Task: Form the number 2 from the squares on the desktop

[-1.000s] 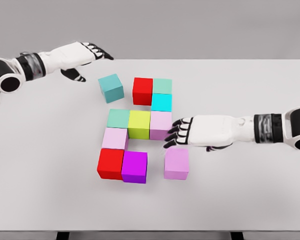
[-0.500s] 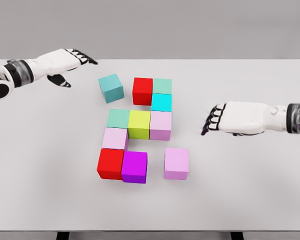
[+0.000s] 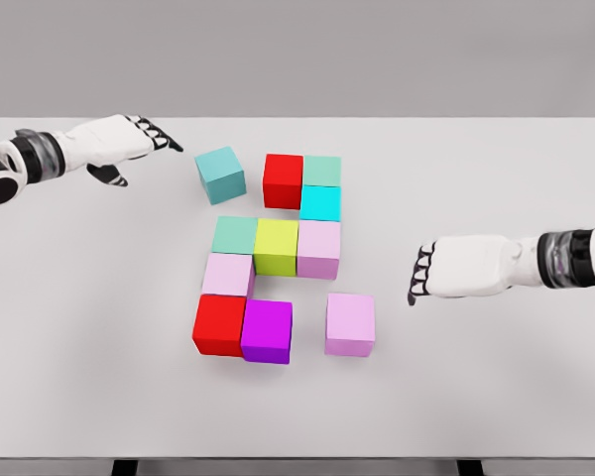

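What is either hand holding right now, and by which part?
Nothing is held. The left hand hovers open at the table's far left, the right hand open at the right, both apart from the cubes.

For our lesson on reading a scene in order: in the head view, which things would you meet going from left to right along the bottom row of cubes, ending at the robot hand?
Red cube → purple cube → a gap of bare table → pink cube → right hand.

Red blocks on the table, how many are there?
2. One red block sits in the top row, touching the pale green block on its right. The other red block is at the bottom left, beside the purple block. None looks hidden.
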### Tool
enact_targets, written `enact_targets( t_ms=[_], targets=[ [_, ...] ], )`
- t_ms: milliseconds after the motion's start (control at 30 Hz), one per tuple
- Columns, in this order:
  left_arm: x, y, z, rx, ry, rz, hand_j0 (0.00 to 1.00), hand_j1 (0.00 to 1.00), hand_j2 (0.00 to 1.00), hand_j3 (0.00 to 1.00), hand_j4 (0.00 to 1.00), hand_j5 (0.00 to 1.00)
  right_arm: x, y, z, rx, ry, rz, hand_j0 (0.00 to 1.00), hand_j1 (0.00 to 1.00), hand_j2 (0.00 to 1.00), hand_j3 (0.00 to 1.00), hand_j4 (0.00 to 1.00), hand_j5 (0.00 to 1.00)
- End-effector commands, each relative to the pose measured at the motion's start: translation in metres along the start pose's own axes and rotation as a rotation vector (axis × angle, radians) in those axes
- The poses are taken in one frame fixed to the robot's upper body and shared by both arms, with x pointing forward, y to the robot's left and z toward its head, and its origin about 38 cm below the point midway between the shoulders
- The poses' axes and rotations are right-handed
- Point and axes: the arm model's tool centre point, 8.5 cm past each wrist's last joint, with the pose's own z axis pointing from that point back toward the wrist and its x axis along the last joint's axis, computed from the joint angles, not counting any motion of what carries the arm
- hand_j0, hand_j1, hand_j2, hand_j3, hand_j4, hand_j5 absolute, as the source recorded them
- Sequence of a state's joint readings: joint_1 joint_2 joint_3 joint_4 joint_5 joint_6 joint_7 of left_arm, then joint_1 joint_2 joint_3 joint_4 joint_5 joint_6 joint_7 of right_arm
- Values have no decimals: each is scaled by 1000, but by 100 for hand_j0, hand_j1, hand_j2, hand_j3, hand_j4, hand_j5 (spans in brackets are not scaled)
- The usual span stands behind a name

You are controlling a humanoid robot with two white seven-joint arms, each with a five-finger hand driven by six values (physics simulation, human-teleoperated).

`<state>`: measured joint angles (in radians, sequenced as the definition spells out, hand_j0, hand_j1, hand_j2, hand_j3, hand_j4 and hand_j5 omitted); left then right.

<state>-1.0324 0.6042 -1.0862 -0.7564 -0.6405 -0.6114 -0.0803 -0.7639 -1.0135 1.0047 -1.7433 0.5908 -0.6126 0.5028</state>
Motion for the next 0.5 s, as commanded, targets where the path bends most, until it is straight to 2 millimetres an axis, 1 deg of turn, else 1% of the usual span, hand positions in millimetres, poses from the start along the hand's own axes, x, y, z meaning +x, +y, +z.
enact_targets(
  t_ms=[0, 33, 100, 167, 200, 267, 467],
  targets=[
    [1, -1, -1, -4, -3, -6, 93, 93, 93, 93, 93, 93, 7, 9, -6, 26, -25, -12, 72, 72, 72, 72, 72, 72],
    [2, -1, -1, -5, -5, -7, 93, 93, 93, 93, 93, 93, 9, 12, -8, 34, -32, -14, 72, 72, 72, 72, 72, 72],
    [3, -2, -1, -7, -7, -5, 92, 92, 92, 92, 92, 92, 8, 9, -7, 30, -32, -9, 72, 72, 72, 72, 72, 72],
    [4, -2, -2, -9, -11, -8, 92, 92, 92, 92, 92, 92, 10, 7, -9, 26, -37, -4, 70, 70, 70, 70, 70, 70],
    [5, -4, -2, -15, -14, -10, 92, 92, 92, 92, 92, 92, 11, 6, -8, 17, -41, -10, 68, 68, 68, 68, 68, 68],
    [6, -6, -3, -22, -17, -13, 92, 92, 92, 92, 92, 92, 13, 3, -9, 7, -48, -8, 60, 60, 60, 60, 60, 60],
    [8, -9, -4, -38, -24, -17, 92, 92, 92, 92, 92, 92, 14, -3, -14, -2, -63, 5, 60, 60, 60, 60, 60, 60]
  ],
)
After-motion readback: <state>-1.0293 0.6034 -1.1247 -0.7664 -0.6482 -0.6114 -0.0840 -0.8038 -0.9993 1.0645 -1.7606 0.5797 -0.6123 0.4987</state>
